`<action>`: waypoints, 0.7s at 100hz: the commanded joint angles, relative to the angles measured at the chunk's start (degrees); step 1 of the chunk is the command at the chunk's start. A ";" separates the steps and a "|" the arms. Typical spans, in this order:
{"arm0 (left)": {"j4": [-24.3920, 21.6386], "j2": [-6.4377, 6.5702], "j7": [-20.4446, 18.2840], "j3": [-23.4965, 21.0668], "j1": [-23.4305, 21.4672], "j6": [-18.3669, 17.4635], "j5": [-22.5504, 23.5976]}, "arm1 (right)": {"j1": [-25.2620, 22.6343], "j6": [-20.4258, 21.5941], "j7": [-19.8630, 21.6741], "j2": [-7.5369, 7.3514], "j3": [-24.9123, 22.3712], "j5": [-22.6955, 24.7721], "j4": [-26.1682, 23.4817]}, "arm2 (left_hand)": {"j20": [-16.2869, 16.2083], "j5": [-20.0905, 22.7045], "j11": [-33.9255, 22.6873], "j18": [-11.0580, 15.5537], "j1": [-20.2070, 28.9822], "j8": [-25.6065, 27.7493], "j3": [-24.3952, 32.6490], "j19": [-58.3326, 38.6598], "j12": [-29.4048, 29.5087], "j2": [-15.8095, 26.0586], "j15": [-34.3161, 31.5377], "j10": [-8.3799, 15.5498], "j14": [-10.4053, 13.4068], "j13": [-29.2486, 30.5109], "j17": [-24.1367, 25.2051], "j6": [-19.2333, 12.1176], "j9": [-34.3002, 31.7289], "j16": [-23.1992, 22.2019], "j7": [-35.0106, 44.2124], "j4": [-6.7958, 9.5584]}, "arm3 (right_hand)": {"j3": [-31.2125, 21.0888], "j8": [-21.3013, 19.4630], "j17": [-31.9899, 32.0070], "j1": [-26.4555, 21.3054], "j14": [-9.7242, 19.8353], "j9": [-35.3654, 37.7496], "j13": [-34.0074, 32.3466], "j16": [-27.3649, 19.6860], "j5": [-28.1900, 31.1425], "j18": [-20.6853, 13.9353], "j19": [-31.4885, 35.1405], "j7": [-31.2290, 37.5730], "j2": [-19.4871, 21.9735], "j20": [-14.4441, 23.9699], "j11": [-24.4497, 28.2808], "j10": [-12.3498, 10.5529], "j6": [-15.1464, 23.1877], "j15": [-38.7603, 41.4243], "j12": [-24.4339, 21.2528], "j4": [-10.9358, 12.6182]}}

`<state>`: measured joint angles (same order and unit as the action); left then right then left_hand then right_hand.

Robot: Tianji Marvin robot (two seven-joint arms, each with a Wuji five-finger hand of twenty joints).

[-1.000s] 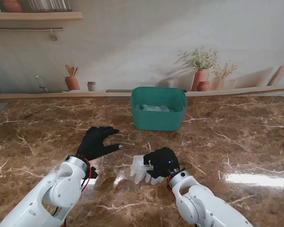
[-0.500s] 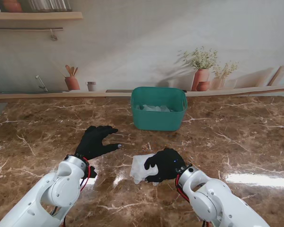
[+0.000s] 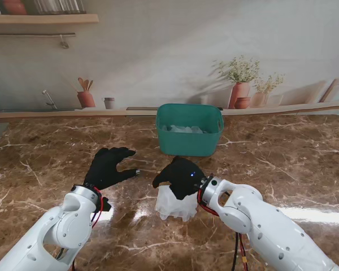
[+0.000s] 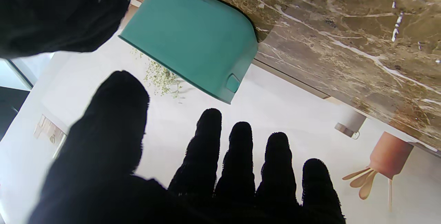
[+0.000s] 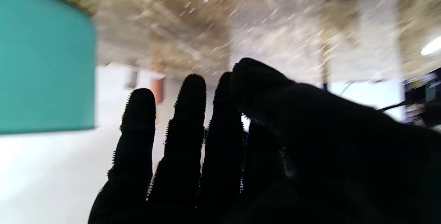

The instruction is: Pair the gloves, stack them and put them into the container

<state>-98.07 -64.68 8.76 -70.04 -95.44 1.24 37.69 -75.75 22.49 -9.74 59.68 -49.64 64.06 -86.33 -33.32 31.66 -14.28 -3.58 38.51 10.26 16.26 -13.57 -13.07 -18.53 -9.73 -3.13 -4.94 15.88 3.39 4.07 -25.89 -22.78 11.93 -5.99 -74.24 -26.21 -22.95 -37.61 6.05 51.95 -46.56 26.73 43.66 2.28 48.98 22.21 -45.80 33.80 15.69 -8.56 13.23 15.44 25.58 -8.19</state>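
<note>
Left hand: the left hand (image 3: pixel 108 167) hangs over the marble table (image 3: pixel 294 164) with fingers (image 4: pixel 241 155) spread apart, holding nothing.
Gloves: a pale stack of gloves (image 3: pixel 174 204) lies near the table's middle, just nearer to me than the bin.
Right hand: the right hand (image 3: pixel 182 176) is opening over the stack's top.
Bin: the green bin (image 3: pixel 189 130) stands farther from me, pale gloves already inside.

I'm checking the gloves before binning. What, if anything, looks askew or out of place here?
Nothing stands out. The white gloves lie on the table below the right hand near the green container, which sits upright. The left hand is open.
</note>
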 commanded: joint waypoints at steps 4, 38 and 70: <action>-0.62 0.01 0.11 -0.45 -0.97 0.30 0.02 | 4.23 1.72 2.11 -0.22 3.68 -1.15 3.96 | -0.89 -0.76 1.20 0.08 -0.30 -0.87 -1.60 0.65 0.74 2.01 1.68 1.88 3.00 -2.88 0.56 -0.09 2.39 0.48 -0.94 1.92 | -2.73 2.04 2.10 1.15 1.59 -5.51 3.89 -3.07 -5.25 0.50 -2.47 -3.36 -1.21 -0.07 -2.53 -0.58 -1.74 -2.20 -2.39 1.45; -1.30 0.03 0.04 -0.91 -1.82 0.36 -0.02 | 13.19 -0.76 0.51 -0.74 16.27 0.48 11.43 | -0.96 -0.73 1.35 0.00 0.25 -0.81 -2.57 0.78 0.82 2.20 1.81 1.97 2.95 -2.74 0.62 -0.12 2.20 0.55 -0.84 2.04 | -0.33 4.91 3.12 2.23 3.26 -16.39 10.56 -10.14 -13.15 0.26 -5.38 -8.25 -4.21 1.39 -6.58 0.37 -4.67 -7.32 -10.64 0.52; -1.64 0.06 -0.16 -0.97 -2.18 0.48 -0.08 | 19.76 -4.18 -1.06 -0.62 26.36 0.53 16.00 | -1.06 -0.62 1.46 -0.12 0.64 -0.79 -3.38 0.87 0.89 2.50 1.86 1.93 2.85 -2.70 0.62 -0.20 2.18 0.56 -0.79 2.14 | 2.01 5.28 2.29 4.09 1.90 -15.52 11.38 -9.18 -17.11 -1.57 -2.72 -11.40 -5.39 4.36 -1.06 0.54 -7.14 -3.20 -11.09 -0.24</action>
<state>-99.42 -64.64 8.72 -71.04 -97.16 1.46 37.59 -56.73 19.17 -11.45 59.01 -23.93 64.43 -71.53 -33.50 31.66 -14.29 -3.66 38.52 10.26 15.49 -13.57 -12.75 -18.53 -9.73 -3.00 -4.94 15.88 3.39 4.08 -25.89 -22.78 11.93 -5.97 -72.05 -21.31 -20.65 -35.52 8.45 35.01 -35.52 16.42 28.20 1.72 44.79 12.09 -48.94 36.39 12.42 -8.14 7.47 10.93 13.32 -8.19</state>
